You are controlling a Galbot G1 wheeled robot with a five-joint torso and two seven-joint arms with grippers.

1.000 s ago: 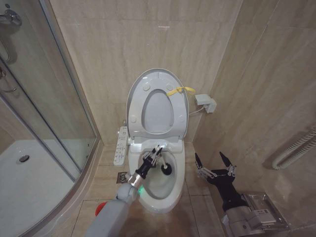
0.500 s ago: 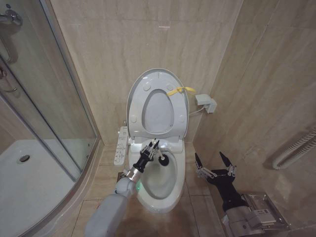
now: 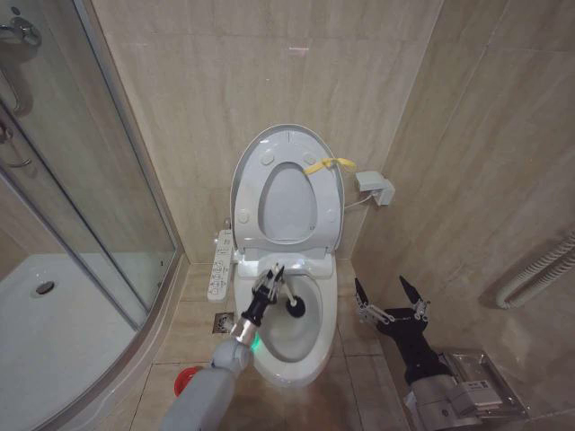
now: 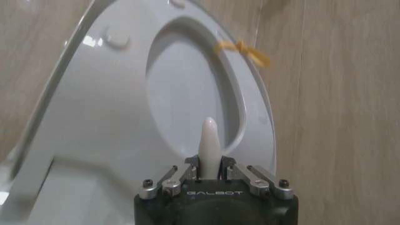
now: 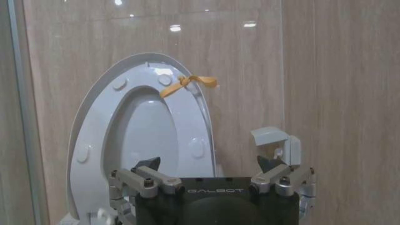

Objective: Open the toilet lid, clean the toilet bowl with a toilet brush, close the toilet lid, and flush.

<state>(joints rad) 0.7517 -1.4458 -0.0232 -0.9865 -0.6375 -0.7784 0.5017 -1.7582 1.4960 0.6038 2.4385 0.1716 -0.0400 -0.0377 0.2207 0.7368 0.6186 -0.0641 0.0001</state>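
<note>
- Since the earlier frames, the left gripper (image 3: 270, 280) had swung the brush (image 3: 288, 300) within the bowl (image 3: 314, 337): from the middle toward the back rim, then back toward the centre again, the head now lying against the rear inner wall above the water.
- That gripper stayed clenched on the brush handle (image 4: 208, 140), whose white tip stuck up between the fingers in the left wrist view.
- The right gripper (image 3: 390, 296) had not shifted; it hung to the right of the toilet, well above the floor, with its jaws spread wide and nothing in them.
- The lid (image 3: 254, 153) stood fully raised against the wall, a yellow tag (image 3: 327, 165) at its rim, with the seat (image 3: 269, 235) raised against it.
- Step in hand, as I judged it: scrubbing the bowl. To do it well, the head should stay pressed to the ceramic and be swept round the whole wall, the far right side and the front included, rather than working one patch.
- The handle was thin and gripped near its end, so pressure should be light to keep it from twisting in the fingers; the wrist should also stay clear of the rim.
- Count: one toilet, one lid, one seat, one brush, two grippers.
- One red holder (image 3: 186, 378) sat on the floor left of the toilet, partly behind the left arm.
- One control panel (image 3: 219, 266) was fixed along the toilet's left side, and one small white box (image 3: 373, 187) hung on the wall to the right of the lid.
</note>
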